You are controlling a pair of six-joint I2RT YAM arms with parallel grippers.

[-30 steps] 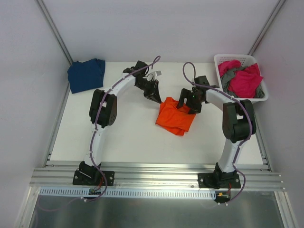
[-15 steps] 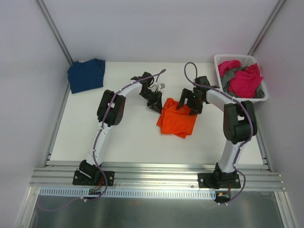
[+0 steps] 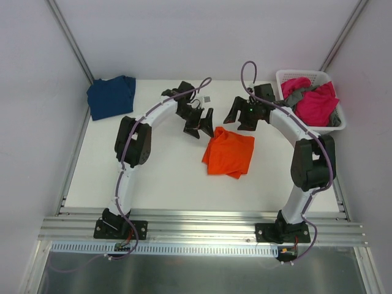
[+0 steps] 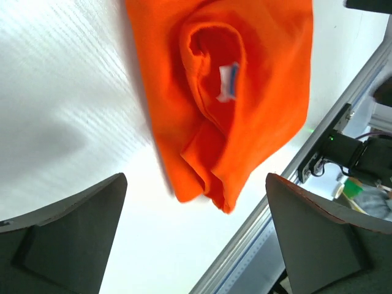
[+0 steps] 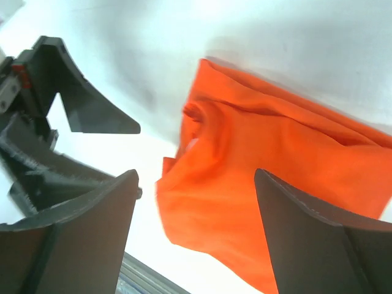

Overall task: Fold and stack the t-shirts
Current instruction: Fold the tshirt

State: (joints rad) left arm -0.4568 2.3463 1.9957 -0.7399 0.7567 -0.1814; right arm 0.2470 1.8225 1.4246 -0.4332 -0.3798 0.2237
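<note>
A folded bright orange t-shirt (image 3: pixel 228 153) lies on the white table (image 3: pixel 159 171), with its collar label facing up in the left wrist view (image 4: pixel 233 92). My left gripper (image 3: pixel 204 130) hovers just off the shirt's far left corner, open, with nothing between its fingers (image 4: pixel 196 245). My right gripper (image 3: pixel 240 122) hangs above the shirt's far edge, also open and empty (image 5: pixel 196 239). The orange cloth (image 5: pixel 275 184) lies below it. A folded navy t-shirt (image 3: pixel 111 96) rests at the far left corner.
A white slotted basket (image 3: pixel 306 72) at the far right holds crumpled magenta (image 3: pixel 315 105) and grey (image 3: pixel 294 98) shirts. An aluminium rail (image 3: pixel 202 223) runs along the table's near edge. Grey walls close in the sides and back.
My left gripper opened and let go of the orange shirt's edge, then stayed close by. My right gripper lifted off the shirt toward the far side. The shirt stayed bunched up at its far left corner.
</note>
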